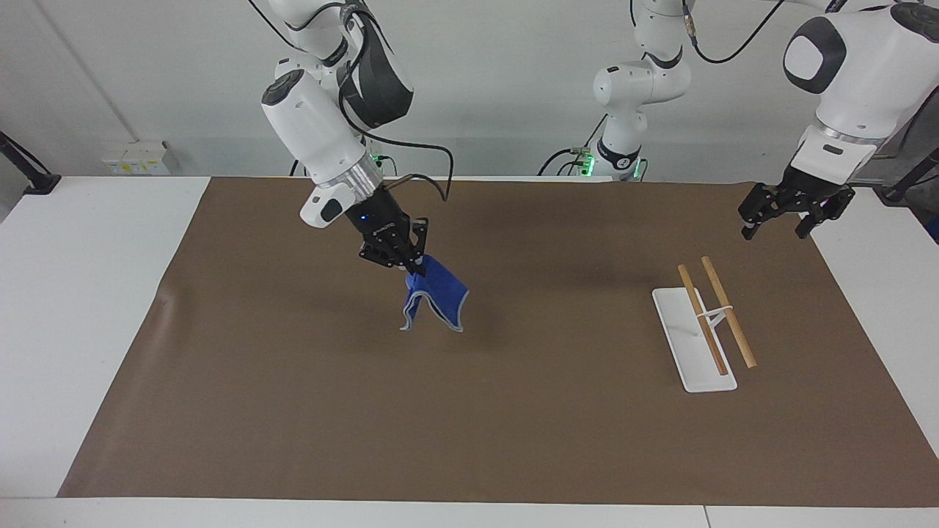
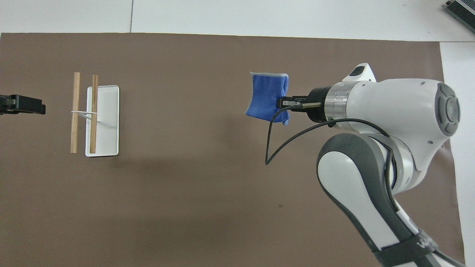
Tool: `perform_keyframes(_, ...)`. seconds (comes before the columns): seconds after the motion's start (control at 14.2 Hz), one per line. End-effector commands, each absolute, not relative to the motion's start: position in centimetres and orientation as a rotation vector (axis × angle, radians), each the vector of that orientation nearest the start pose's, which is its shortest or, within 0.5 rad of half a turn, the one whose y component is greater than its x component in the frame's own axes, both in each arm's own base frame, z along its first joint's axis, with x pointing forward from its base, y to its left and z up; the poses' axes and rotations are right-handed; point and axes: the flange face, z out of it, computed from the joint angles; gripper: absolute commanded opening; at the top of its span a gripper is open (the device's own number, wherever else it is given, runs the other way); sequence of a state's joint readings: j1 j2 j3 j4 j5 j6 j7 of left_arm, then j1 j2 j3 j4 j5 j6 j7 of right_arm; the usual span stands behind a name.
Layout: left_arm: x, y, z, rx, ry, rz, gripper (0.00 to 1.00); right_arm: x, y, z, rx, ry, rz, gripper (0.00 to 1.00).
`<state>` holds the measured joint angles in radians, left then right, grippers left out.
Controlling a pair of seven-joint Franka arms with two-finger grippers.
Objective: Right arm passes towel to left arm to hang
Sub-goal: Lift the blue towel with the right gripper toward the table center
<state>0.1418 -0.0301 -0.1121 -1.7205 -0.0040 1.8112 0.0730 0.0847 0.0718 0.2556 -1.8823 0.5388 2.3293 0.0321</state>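
Observation:
The blue towel (image 1: 438, 297) (image 2: 268, 97) with grey edging hangs in the air over the middle of the brown mat, clear of the surface. My right gripper (image 1: 411, 268) (image 2: 281, 102) is shut on the towel's upper corner. My left gripper (image 1: 776, 225) (image 2: 37, 108) waits open in the air over the mat's edge at the left arm's end, with nothing between its fingers. It hangs beside the rack, apart from the towel.
A white rack base (image 1: 686, 341) (image 2: 105, 122) with two wooden rods (image 1: 726, 310) (image 2: 75, 111) stands on the brown mat (image 1: 469, 411) toward the left arm's end. A black cable (image 2: 272, 137) loops down from the right wrist.

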Motion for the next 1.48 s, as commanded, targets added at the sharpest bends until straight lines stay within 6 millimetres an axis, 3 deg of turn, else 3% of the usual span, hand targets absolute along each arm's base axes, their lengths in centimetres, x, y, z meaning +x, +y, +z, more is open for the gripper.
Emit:
perform_keyframes(0.0, 55.4, 1.8, 59.3, -3.137, 0.045, -0.183, 1.00, 57.0, 23.1, 52.0, -2.510, 0.044, -0.322, 0.00)
perform_keyframes(0.14, 55.4, 1.8, 59.4, -3.136, 0.045, -0.185, 1.00, 56.4, 24.8, 52.3, -2.469, 0.050, -0.310, 0.00)
perform_keyframes(0.35, 55.5, 1.7, 59.4, -3.136, 0.047, -0.187, 1.00, 56.0, 25.9, 52.5, -2.410, 0.082, -0.274, 0.00)
perform_keyframes(0.71, 55.4, 0.9, 59.4, -3.137, 0.069, -0.178, 1.00, 55.7, 27.7, 53.8, -2.265, 0.306, -0.178, 0.00)
perform_keyframes(1.06, 54.8, 0.8, 59.6, -3.142, 0.049, -0.135, 1.00, 55.0, 29.2, 54.1, -2.244, 0.376, -0.126, 0.00)
perform_keyframes(1.2, 54.8, 0.7, 59.5, -3.183, -0.116, -0.155, 1.00, 55.1, 29.3, 54.1, -2.240, 0.380, -0.122, 0.00)
perform_keyframes(1.41, 55.1, 1.2, 59.3, -3.386, -0.629, -0.192, 1.00, 55.2, 29.3, 54.5, -2.234, 0.377, -0.129, 0.00)
